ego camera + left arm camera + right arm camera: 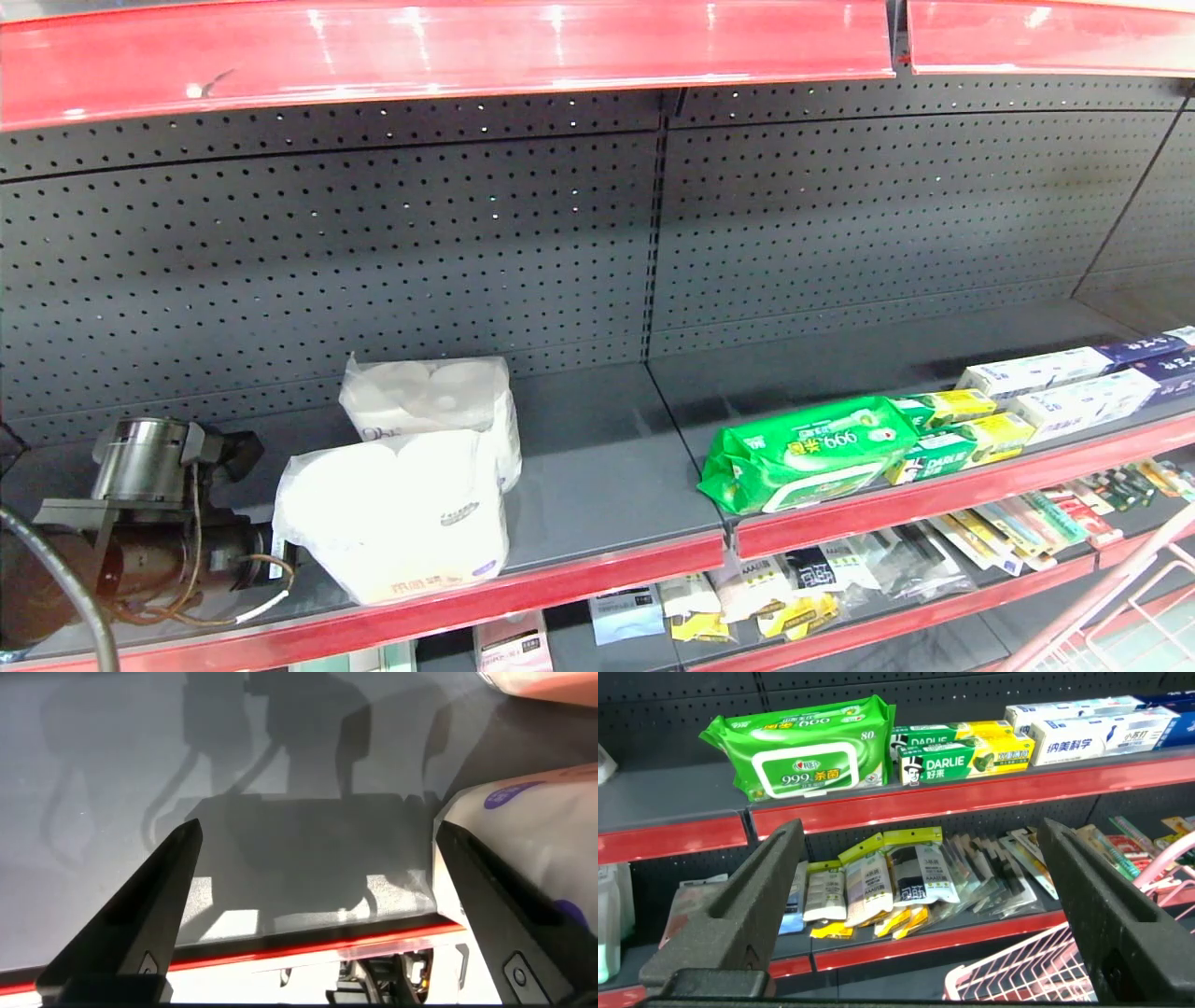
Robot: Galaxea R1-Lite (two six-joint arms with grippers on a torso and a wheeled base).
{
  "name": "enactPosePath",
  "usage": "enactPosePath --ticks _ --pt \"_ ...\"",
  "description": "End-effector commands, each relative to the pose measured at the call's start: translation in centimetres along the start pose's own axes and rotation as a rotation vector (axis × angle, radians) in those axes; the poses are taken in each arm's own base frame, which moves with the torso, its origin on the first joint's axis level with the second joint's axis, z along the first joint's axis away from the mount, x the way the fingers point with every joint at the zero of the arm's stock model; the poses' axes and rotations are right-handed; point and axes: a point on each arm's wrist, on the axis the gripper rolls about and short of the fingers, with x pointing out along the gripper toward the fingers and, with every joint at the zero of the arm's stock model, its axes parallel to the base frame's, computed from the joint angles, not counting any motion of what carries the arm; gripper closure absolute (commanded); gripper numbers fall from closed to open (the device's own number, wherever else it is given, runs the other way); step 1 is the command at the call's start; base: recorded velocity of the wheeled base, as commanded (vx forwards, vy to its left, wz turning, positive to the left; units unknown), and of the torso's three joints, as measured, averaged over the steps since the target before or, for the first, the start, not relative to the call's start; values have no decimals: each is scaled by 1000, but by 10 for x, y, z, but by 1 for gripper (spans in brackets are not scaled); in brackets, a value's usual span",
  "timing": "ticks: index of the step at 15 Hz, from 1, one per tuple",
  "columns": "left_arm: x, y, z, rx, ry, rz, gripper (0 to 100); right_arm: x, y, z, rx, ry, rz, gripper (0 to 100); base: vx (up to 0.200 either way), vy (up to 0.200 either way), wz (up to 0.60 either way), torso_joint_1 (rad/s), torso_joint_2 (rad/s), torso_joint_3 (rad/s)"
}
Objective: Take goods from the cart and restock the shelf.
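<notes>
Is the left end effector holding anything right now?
No, the left end effector is open over the shelf, with the toilet paper pack beside one finger, not between them.

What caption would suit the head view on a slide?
Left arm beside two toilet-paper packs on a grey shelf, wipes and toothpaste boxes further right.

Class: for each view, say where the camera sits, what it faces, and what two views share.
Head view: from the head, down onto shelf; left arm shows.
Left wrist view: down onto the shelf; open left gripper beside paper pack.
Right wrist view: toward shelf front, wipes; open right gripper.
Shared with head view: wipes.
</notes>
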Motion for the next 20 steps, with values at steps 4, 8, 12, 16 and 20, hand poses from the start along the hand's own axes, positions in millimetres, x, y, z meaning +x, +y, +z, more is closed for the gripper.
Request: enactPosePath --ticks 4,8,12,16,20 --pt "0 -2 0 8 -1 -6 0 0 0 0 -1 2 1 0 0 0 0 0 0 0" --pt "0 -4 -1 14 0 -9 0 0 0 0 -1 0 1 0 0 0 0 0 0 0" --pt "0 -5 0 18 -3 -12 0 0 0 0 -1 2 1 0 0 0 0 0 0 0" --pt "-1 -5 0 17 -8 -11 0 0 0 0 -1 2 1 0 0 0 0 0 0 0" --pt "-12 6 6 -18 -64 15 0 0 0 0 -1 0 1 0 0 0 0 0 0 0"
